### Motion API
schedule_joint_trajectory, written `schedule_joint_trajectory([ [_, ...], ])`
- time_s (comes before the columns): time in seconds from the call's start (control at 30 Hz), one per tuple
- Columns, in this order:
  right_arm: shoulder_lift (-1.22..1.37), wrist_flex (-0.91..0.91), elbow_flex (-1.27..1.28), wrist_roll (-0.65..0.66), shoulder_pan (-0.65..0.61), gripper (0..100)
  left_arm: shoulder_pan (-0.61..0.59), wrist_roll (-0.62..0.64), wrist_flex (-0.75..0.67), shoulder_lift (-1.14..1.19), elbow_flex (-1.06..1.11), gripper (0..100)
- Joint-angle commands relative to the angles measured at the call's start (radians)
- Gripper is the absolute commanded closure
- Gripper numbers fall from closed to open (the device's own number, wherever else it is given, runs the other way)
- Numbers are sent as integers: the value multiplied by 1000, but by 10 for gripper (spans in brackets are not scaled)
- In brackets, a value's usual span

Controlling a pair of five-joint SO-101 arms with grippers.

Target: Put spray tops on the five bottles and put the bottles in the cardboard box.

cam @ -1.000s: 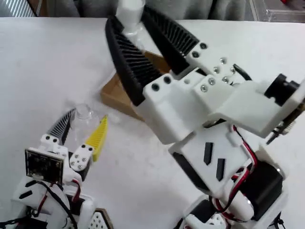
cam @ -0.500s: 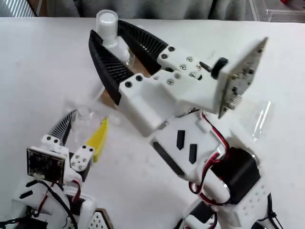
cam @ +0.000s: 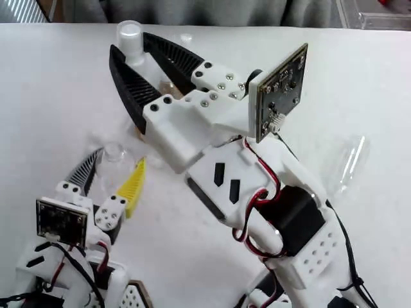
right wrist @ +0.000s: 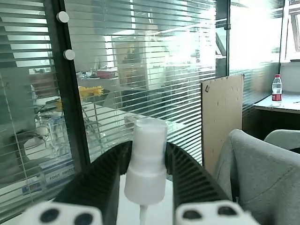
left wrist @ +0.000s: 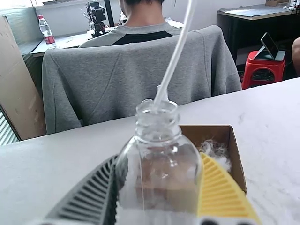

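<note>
One bottle point(left wrist: 159, 164) is in hand for capping, so the step is fitting a spray top, not yet boxing. The left pincer point(cam: 119, 159), one finger black and one yellow, is closed around the clear bottle's body and holds it upright on the table point(cam: 51, 83) at the near left. The right pincer point(cam: 130, 45) is clamped on the white spray top point(cam: 128, 31) and holds it high, farther off than the bottle. In the left wrist view the top's thin tube point(left wrist: 176, 51) slants down to the bottle's open mouth, and its lower end seems to sit just inside the neck. The cardboard box point(left wrist: 206, 127) stands just beyond the bottle, with some white stuffing in it. A second clear bottle point(cam: 350, 160) lies on its side at the right, uncapped.

Next, I judge the right arm must bring the top upright over the neck and lower it straight, so the tube feeds in without bending. The cap then has to be seated and fixed while the left pincer keeps the bottle steady.

Since a second ago the right arm has swung left and its wrist has rolled, carrying the spray top to the left. The left arm and its bottle have stayed put.
</note>
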Motion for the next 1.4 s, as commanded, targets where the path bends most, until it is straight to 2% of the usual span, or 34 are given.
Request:
schedule_joint_trajectory([
  [0.0,-10,-4,0,-3,-15,982,7,-6,-6,-2,-55,970],
  [0.2,-19,53,74,-63,-59,952,7,-5,-6,-2,-61,970],
  [0.37,-19,110,66,-133,-64,813,7,-5,-8,-2,-61,979],
  [0.5,-21,150,63,-141,-85,715,4,-5,-20,-2,-61,979],
  [0.67,-31,208,-25,-143,-114,704,5,-5,-20,-2,-61,979],
  [0.77,-21,209,-123,-138,-76,737,5,-5,-20,-2,-60,979],
  [0.93,51,180,-163,-138,81,998,-1,-5,-38,-5,-63,979],
  [1.03,96,213,-146,-147,153,933,-2,8,-64,-5,-63,979],
  [1.13,104,274,-129,-143,194,951,-19,58,-89,-1,-60,979],
  [1.23,81,367,-109,-138,226,986,-93,84,-144,2,-54,979],
  [1.37,56,499,-37,-138,286,983,-153,94,-218,73,-48,979],
])
